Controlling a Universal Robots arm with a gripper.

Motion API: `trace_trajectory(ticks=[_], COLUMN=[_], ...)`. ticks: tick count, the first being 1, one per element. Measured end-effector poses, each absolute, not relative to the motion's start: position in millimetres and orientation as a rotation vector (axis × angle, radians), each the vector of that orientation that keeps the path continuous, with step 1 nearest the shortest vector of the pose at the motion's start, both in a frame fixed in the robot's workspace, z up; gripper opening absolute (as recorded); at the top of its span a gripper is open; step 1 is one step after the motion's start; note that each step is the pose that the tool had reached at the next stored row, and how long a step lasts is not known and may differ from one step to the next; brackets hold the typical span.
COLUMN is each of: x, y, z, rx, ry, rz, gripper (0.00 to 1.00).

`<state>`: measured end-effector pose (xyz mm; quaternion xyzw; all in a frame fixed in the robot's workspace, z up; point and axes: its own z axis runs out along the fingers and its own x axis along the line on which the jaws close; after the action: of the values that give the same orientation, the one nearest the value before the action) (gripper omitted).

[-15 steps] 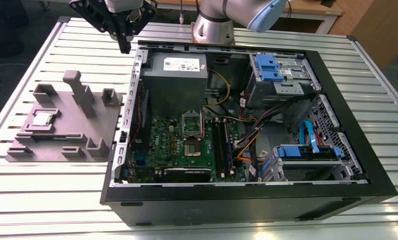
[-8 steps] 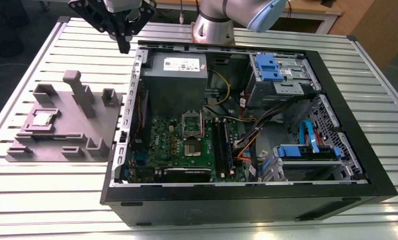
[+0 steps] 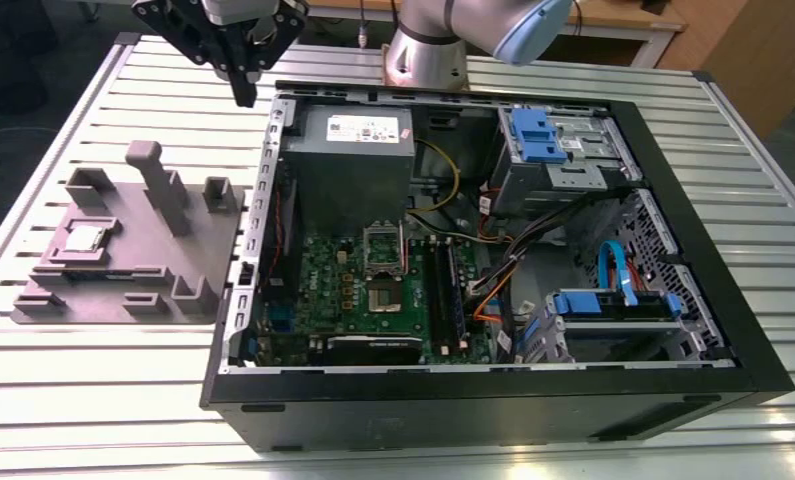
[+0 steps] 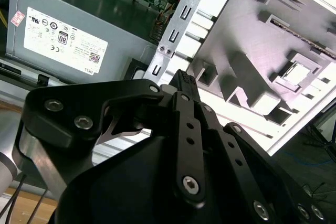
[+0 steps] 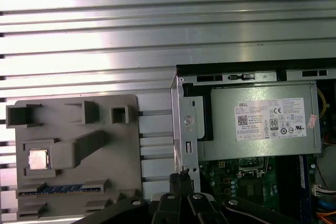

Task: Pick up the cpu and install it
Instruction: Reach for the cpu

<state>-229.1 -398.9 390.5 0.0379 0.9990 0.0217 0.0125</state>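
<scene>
The cpu (image 3: 85, 237) is a small silver square lying in a pocket of the grey fixture plate (image 3: 144, 280), at the exterior view's left of the open computer case (image 3: 504, 390). It also appears in the first wrist view as the cpu (image 5: 38, 158) and in the second wrist view as the cpu (image 4: 296, 73). My gripper (image 3: 246, 95) hangs high over the case's back corner, well away from the chip. Its black fingers press together with nothing between them, as both wrist views show the gripper (image 5: 181, 179) (image 4: 184, 80). The motherboard socket (image 3: 381, 262) sits inside the case.
Inside the case are a grey power supply (image 3: 350, 135), blue drive brackets (image 3: 531, 135), cables (image 3: 504, 270) and memory slots. The fixture plate carries tall posts (image 3: 150, 170) and a memory stick (image 5: 65, 188). Everything rests on a ribbed aluminium table (image 3: 104, 370).
</scene>
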Motion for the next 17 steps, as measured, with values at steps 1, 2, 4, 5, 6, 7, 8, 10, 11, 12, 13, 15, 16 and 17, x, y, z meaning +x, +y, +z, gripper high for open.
trace_trajectory(ticks=[1,2,4,5,6,7,8,10,11,12,13,15,16,17], x=[-229.5,-229.9,-230.7,-231.1,-231.4,-231.9,-232.2,-232.8,-233.1,-233.4,-233.8,-234.4,-234.7,-234.9], y=[-398.9,-398.9,-398.9,-398.9,-398.9,-398.9,-398.9,-398.9,-398.9,-398.9,-398.9,-398.9,-398.9,-398.9], z=[390.5,390.5,390.5,390.5,390.5,390.5,390.5,390.5,390.5,390.5,390.5,390.5,390.5,390.5], rx=[0.118,0.118,0.118,0.118,0.118,0.118,0.118,0.118,0.118,0.118,0.118,0.118,0.118,0.118], ry=[3.114,3.114,3.114,3.114,3.114,3.114,3.114,3.114,3.114,3.114,3.114,3.114,3.114,3.114], rz=[0.068,0.068,0.068,0.068,0.068,0.068,0.068,0.068,0.068,0.068,0.068,0.068,0.068,0.068], gripper=[0.10,0.10,0.10,0.10,0.10,0.10,0.10,0.10,0.10,0.10,0.10,0.10,0.10,0.10])
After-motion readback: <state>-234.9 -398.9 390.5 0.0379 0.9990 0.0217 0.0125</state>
